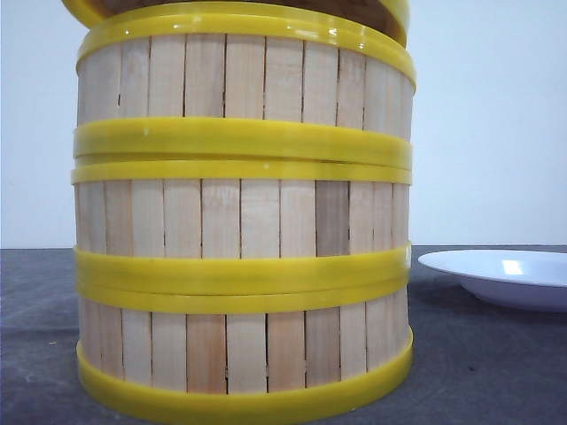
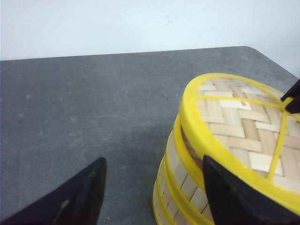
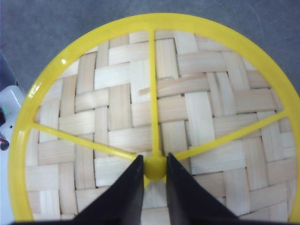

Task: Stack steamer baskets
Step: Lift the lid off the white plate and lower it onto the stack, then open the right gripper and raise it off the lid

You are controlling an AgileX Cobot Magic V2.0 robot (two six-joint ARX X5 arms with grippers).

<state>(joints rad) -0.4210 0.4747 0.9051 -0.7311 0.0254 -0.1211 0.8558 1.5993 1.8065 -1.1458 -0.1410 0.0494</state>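
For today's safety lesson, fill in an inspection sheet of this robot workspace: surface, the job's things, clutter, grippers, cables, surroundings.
Surface: dark grey table, matte, faint scuffs.
Job's things: three baskets stacked in one column, rims roughly aligned. A woven lid sits on top, tilted in the left wrist view, not seated flat.
Clutter: white plate right of the stack, apart from it, with nothing seen on it.
Grippers: right gripper closed on the lid's yellow knob. Left gripper open, one finger close against the stack's side, contact unclear.
Cables: nothing seen.
Surroundings: plain pale wall behind the table; a whitish object at the right wrist view's edge, too cropped to identify.
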